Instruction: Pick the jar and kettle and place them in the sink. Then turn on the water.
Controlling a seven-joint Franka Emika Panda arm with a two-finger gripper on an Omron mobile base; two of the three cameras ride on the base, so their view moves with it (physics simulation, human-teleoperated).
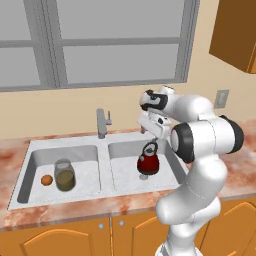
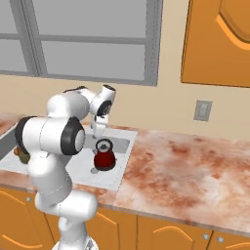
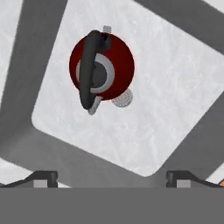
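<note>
White arm segments (image 1: 200, 150) rise nearest the camera in both base views, bending forward over the sink (image 1: 65, 202). Going from the left in the left base view: a small orange ball (image 1: 46, 180) lies on the floor of the left basin, and just beside it to the right stands the jar (image 1: 64, 174), upright, with olive-brown contents in its lower part. Past the divider between the basins, the grey faucet (image 1: 103, 122) stands upright on the back rim. The kettle (image 1: 148, 160) sits upright in the right basin, its black handle arching over the dark-red body, with the round drain (image 3: 123, 99) showing just beside its base in the hand view. The pincer (image 1: 150, 134) hangs above the kettle, pointing down into that basin and apart from the handle.

In the hand view the two dark fingertips (image 3: 43, 178) stand wide apart at the bottom edge with nothing between them; the kettle lies well beyond them, seen from above on the pale basin floor.

To the right of the sink, the marbled reddish bench (image 2: 185, 171) runs on below a wall outlet (image 2: 202, 110) and an orange wall cabinet (image 2: 219, 41). A window (image 1: 100, 40) spans the wall behind the sink.
</note>
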